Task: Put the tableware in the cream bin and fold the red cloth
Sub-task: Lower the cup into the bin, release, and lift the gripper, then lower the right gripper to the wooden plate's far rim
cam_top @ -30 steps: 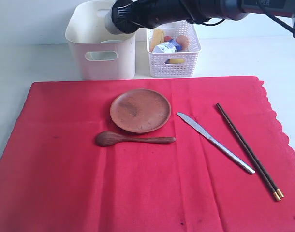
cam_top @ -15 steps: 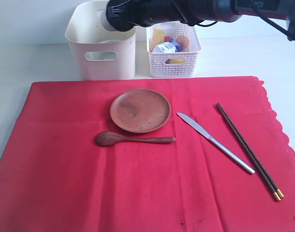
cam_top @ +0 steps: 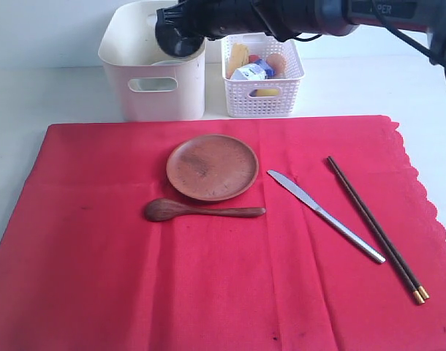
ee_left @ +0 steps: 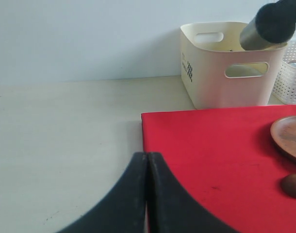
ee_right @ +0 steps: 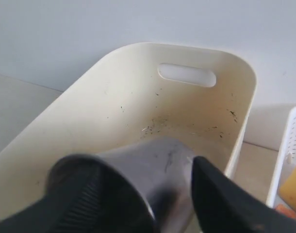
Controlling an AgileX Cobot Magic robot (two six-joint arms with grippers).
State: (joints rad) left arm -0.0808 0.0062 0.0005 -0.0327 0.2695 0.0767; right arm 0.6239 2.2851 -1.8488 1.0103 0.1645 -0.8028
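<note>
Currently binning tableware: your right claw [ee_right: 148, 199] brackets the cup [ee_right: 155, 162] above the bin [cam_top: 151, 104], clamped or released I cannot tell; next, confirm the drop, then withdraw.

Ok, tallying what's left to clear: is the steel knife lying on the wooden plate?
No, the steel knife lies on the red cloth beside the wooden plate, apart from it.

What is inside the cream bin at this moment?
The cream bin shows inner walls and a steel cup between the right fingers; these hide its floor.
</note>
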